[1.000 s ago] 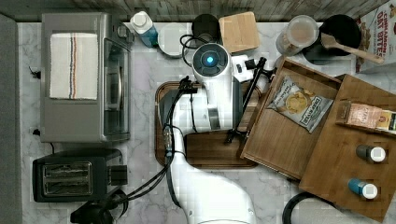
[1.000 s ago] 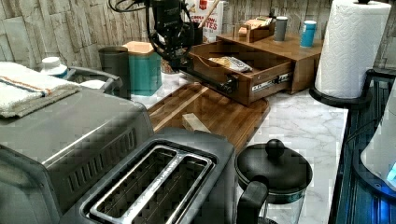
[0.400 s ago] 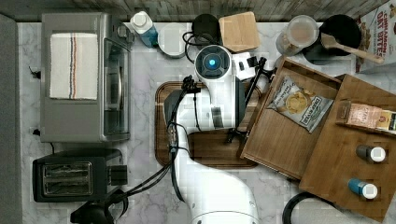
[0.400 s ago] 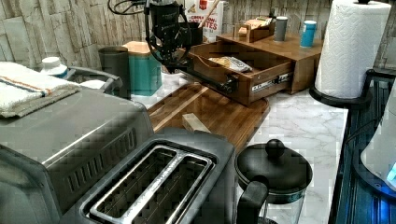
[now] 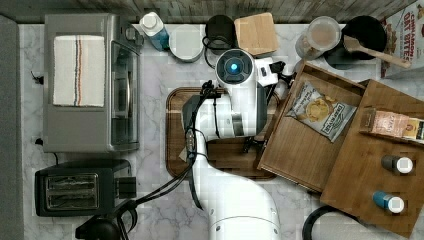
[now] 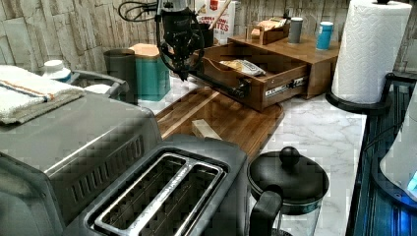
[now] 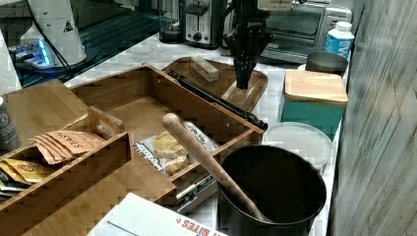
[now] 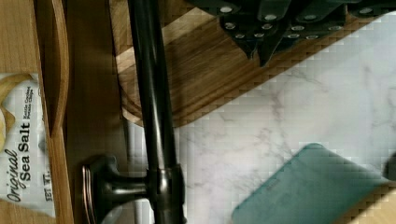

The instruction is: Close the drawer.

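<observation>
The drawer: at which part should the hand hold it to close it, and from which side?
Probably the dark bar handle on the drawer front. It stands off the front on posts, leaving a gap. The hand would come from the tray side, straddle the bar, then push.

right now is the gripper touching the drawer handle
Apart. The wrist view shows the gripper closed, its fingers off to one side of the handle, with tray wood visible between them.

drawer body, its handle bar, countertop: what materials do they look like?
Drawer: light-brown wood, likely bamboo; visible grain, matte.
Handle bar: dark metal by its look; smooth, slight sheen, flared mount.
Countertop: white with grey veining, so marble or a marble-look laminate; the pictures cannot settle which.
</observation>
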Controlling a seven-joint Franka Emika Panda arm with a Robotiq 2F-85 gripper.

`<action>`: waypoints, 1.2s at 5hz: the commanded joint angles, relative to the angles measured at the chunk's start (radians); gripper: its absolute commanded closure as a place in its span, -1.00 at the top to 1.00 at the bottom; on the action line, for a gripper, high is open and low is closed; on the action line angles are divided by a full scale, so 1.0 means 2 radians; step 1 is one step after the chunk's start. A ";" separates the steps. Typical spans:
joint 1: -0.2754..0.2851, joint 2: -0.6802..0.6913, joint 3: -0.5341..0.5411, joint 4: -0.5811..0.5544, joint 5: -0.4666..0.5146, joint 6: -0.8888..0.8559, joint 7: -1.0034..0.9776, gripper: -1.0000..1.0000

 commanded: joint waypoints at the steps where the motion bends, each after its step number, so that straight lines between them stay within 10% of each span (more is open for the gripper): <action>1: -0.034 -0.001 -0.001 0.016 0.035 -0.023 -0.030 -1.00; 5: -0.120 -0.014 -0.012 -0.018 0.054 -0.003 -0.210 -1.00; 6: -0.156 0.021 -0.029 0.059 0.077 -0.037 -0.256 -1.00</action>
